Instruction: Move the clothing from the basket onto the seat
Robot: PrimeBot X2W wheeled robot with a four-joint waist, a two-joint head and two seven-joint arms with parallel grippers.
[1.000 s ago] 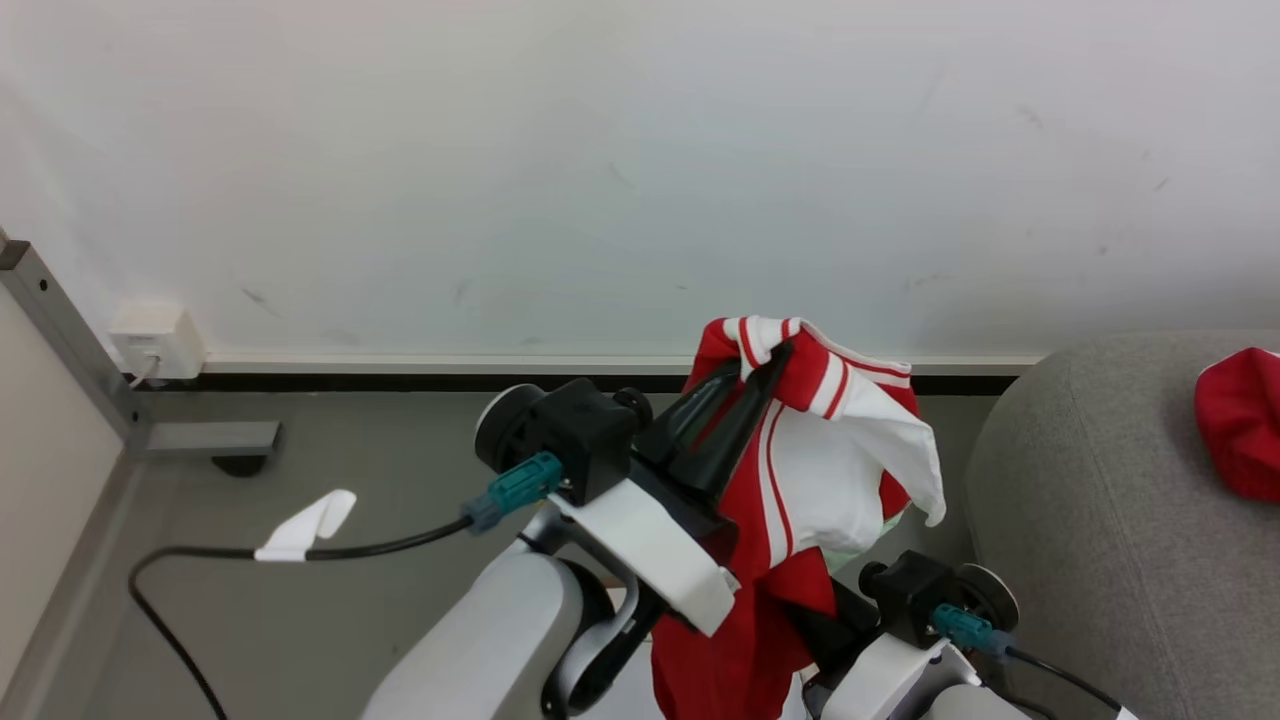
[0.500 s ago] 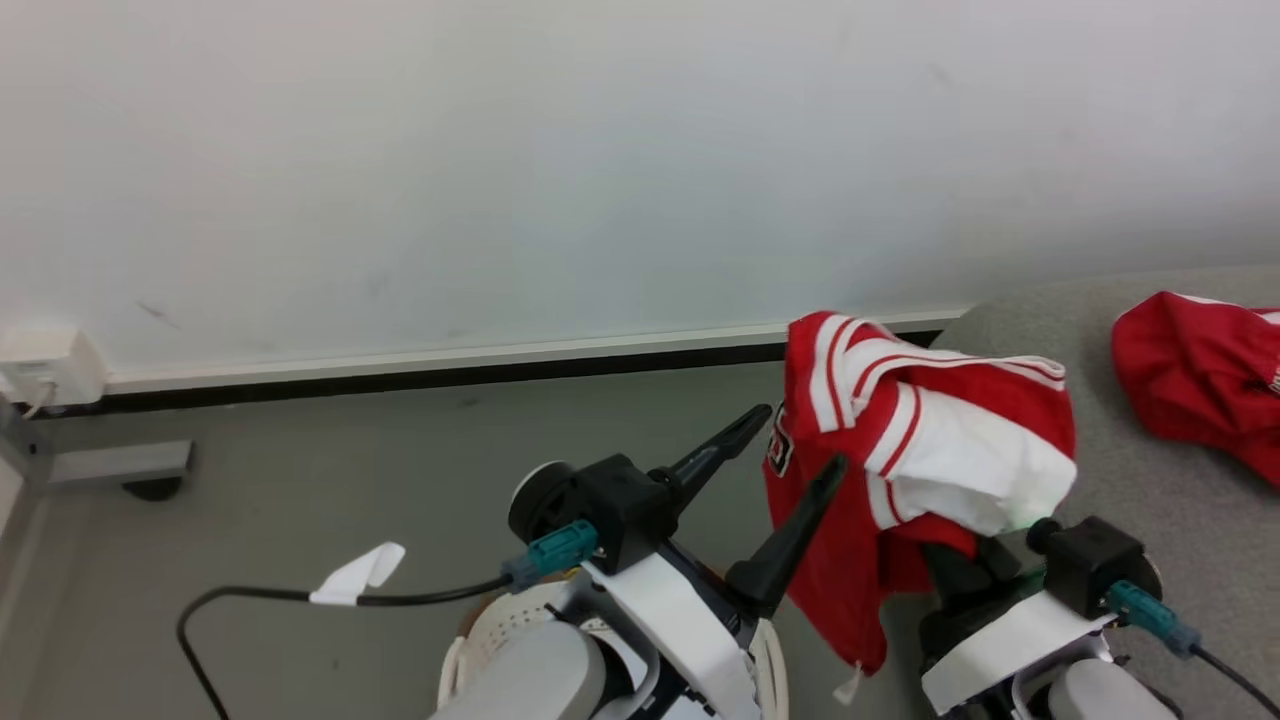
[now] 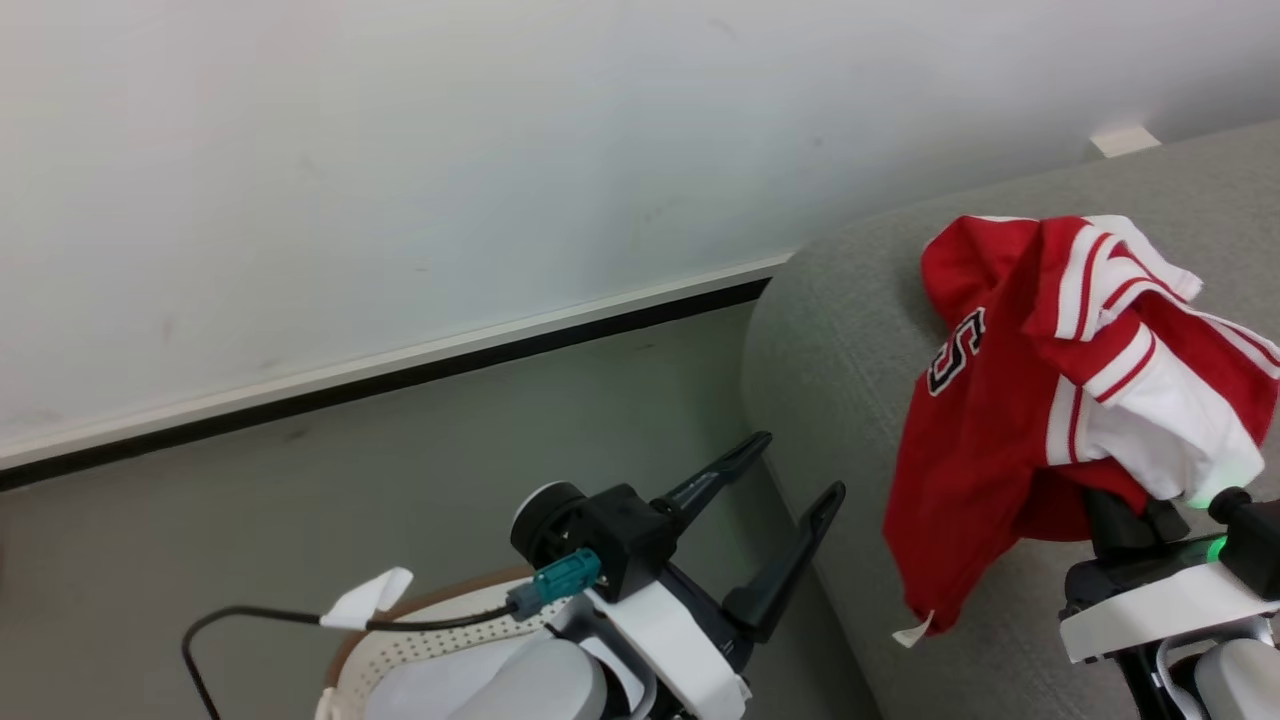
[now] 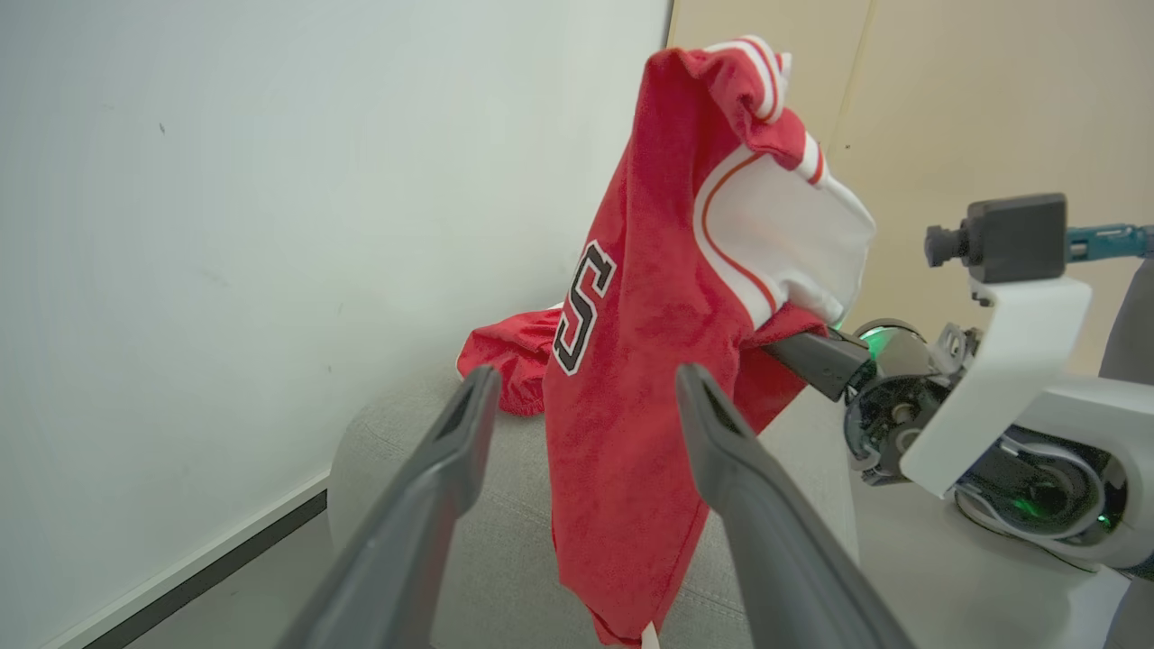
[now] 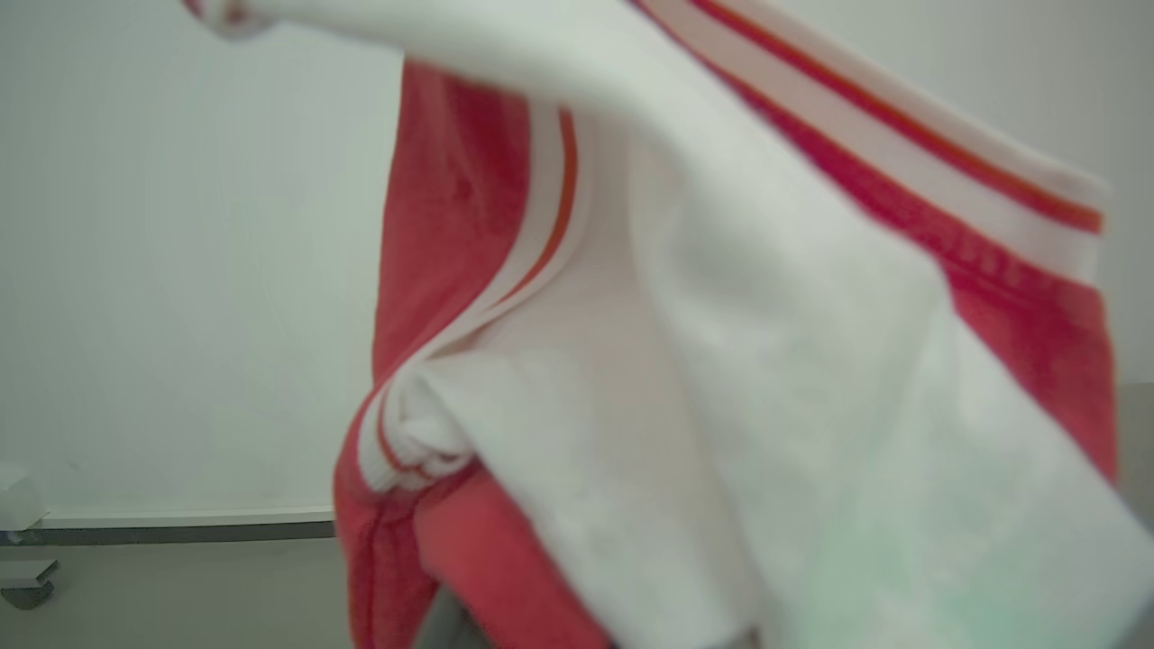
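A red jersey with white trim and a black-and-white letter hangs in the air over the arm of the grey seat. It is draped over my right gripper, which is shut on it; the cloth hides the fingertips. In the left wrist view the jersey hangs just beyond my left gripper, and a dark finger of the right gripper goes into its folds. My left gripper stands open and empty, left of the jersey. A second red garment lies on the seat. The basket sits under my left arm.
A white wall with a dark baseboard runs behind the grey floor. A black cable with a white tag hangs from the left wrist. A pale pad shows inside the basket. A beige panel stands behind the seat.
My left gripper opened and let go of the jersey. The right gripper now carries it alone, over the seat. The head camera has turned right, bringing the seat into view.
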